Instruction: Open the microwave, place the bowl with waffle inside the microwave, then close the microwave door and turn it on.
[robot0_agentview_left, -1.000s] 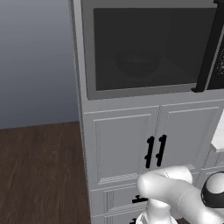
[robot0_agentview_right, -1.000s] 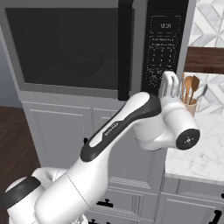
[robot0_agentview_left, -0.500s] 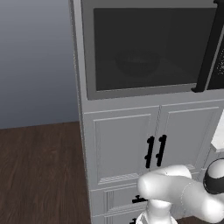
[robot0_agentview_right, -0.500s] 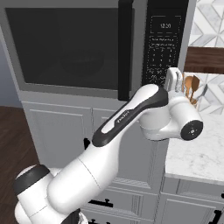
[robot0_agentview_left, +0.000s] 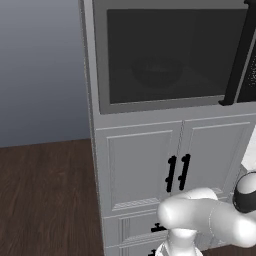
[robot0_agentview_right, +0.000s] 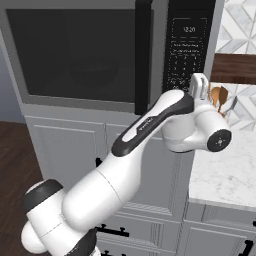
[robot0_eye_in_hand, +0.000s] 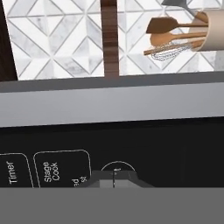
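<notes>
A: Start from the microwave (robot0_agentview_right: 110, 55). Where is the bowl (robot0_agentview_left: 156, 73)?

B: You see it behind the dark glass, inside the microwave, a dim round shape near the middle of the window. In the right base view it shows faintly too, left of the handle (robot0_agentview_right: 142, 55).

A: And the microwave door (robot0_agentview_left: 165, 55)?

B: It sits flush with the microwave's front. Its long black bar handle runs upright along the door's right edge, just beside the control panel (robot0_agentview_right: 187, 47).

A: Where do you find the gripper (robot0_agentview_right: 198, 86)?

B: At the lower right corner of that control panel, pointing up against it. Its jaws are pressed together with nothing between them. In the hand view your fingertips (robot0_eye_in_hand: 113, 178) sit right at a round button outline on the black panel, with labels reading "Timer" and "Stage Cook" beside it.

A: Is it touching the panel?

B: You cannot tell for sure; it looks very near or in contact.

A: Anything else around the microwave?

B: To its right, a marble counter (robot0_agentview_right: 225, 175) with a holder of wooden utensils (robot0_agentview_right: 220, 97) against a patterned tile wall (robot0_agentview_right: 237, 27). Below the microwave, grey cabinet doors (robot0_agentview_left: 175, 165) with short black handles.
</notes>
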